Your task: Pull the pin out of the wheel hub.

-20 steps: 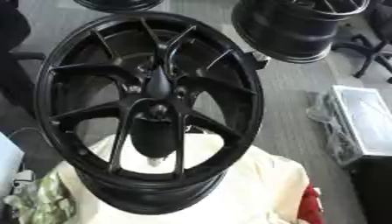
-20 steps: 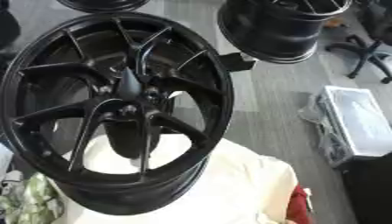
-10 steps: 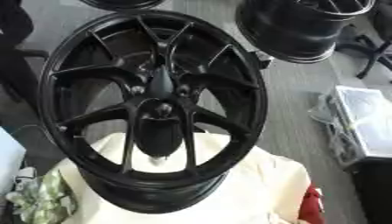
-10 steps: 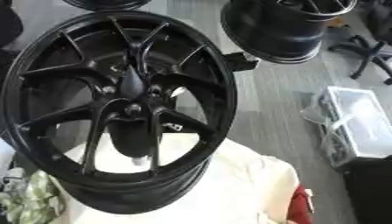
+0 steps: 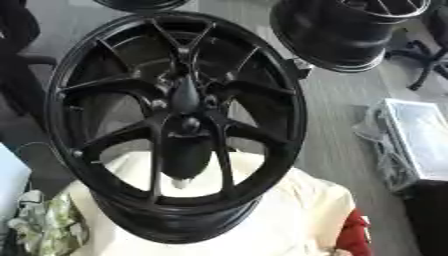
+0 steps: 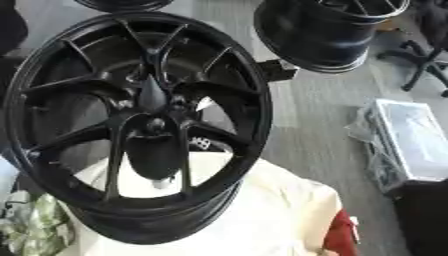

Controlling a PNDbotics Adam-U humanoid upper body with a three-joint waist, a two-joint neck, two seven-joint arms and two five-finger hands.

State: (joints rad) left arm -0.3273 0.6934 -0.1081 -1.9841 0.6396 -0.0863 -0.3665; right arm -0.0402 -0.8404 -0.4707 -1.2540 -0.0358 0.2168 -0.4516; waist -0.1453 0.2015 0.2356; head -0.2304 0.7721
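- A grey floor (image 5: 337,115) runs through a workshop, with a cream cloth (image 5: 289,215) draped over the surface nearest the camera.
- At the lower left edge lies a crumpled green-and-white patterned rag (image 5: 39,227); a red item (image 5: 354,235) shows at the lower right of the cloth.
- A large black wheel hub (image 5: 175,120) stands tilted on the cream cloth, its spoked face turned up toward the camera and filling most of both views.
- Behind the spokes, a dark rounded shape (image 5: 185,155) hangs below the hub's centre, with a small pale tip (image 5: 181,183) at its lower end; whether this belongs to the robot's arm cannot be told.
- The pin cannot be picked out among the dark parts at the hub's centre (image 5: 186,100).
- Neither hand shows clearly in either view, so the state of the fingers cannot be reported.
- To the right, on the floor, sits a white-topped box with crumpled clear plastic beside it.
- Farther back, a second black wheel (image 6: 328,30) rests at upper right, near an office chair base (image 6: 424,60).
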